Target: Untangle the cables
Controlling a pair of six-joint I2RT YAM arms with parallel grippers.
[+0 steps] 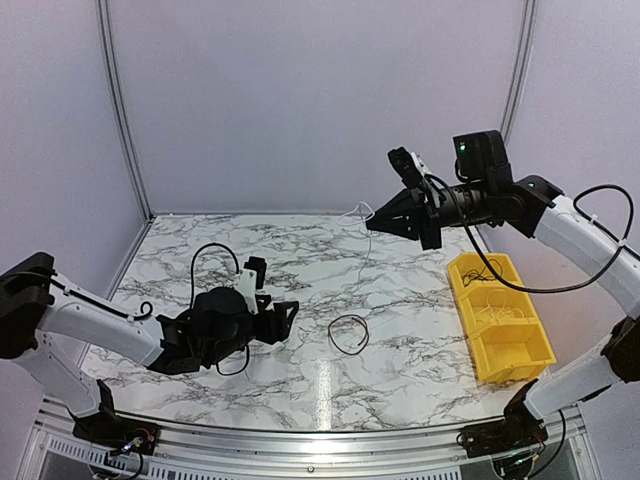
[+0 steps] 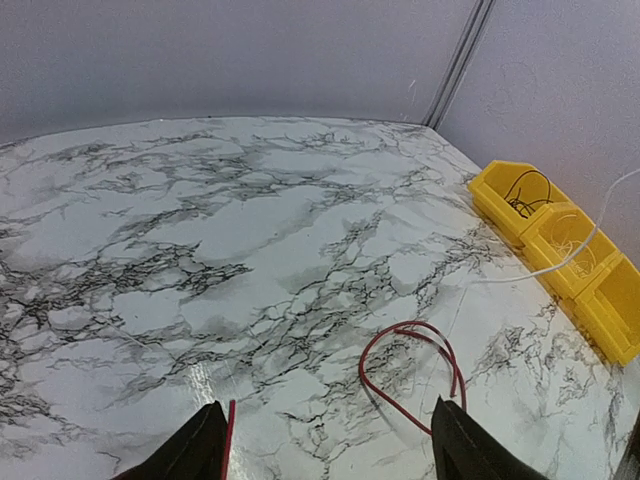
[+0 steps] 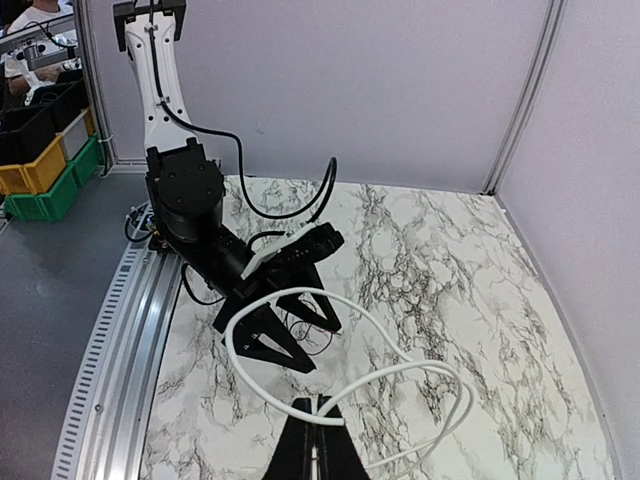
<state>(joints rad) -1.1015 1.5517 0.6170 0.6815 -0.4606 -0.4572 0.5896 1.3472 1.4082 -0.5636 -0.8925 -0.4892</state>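
Left gripper [image 1: 288,322] is low over the marble table [image 1: 420,300] with its jaws spread wide and nothing between them. The red wire [image 1: 330,332] lies flat on the table as a small loop just ahead of the fingertips, not touching them. In the left wrist view the red wire [image 2: 365,365] sits in front of the gap of the left gripper [image 2: 325,415], nearer the right-hand finger. A short red strand runs along the inner edge of the other finger; can't tell if they touch.

Right gripper [image 1: 372,225] is raised well above the table on the far right, jaws closed on the white cable [image 1: 365,213]. In the right wrist view the white cable [image 3: 400,367] leaves the tips of the right gripper [image 3: 318,410] and sweeps out in a big loop ahead of them, hanging in the air. The left arm is below and beyond that loop.

Yellow bin [image 1: 470,290] stands below the right gripper, well off to the right of the left one. In the left wrist view the yellow bin [image 2: 490,195] has a black wire in its far compartment and a pale one in the middle.
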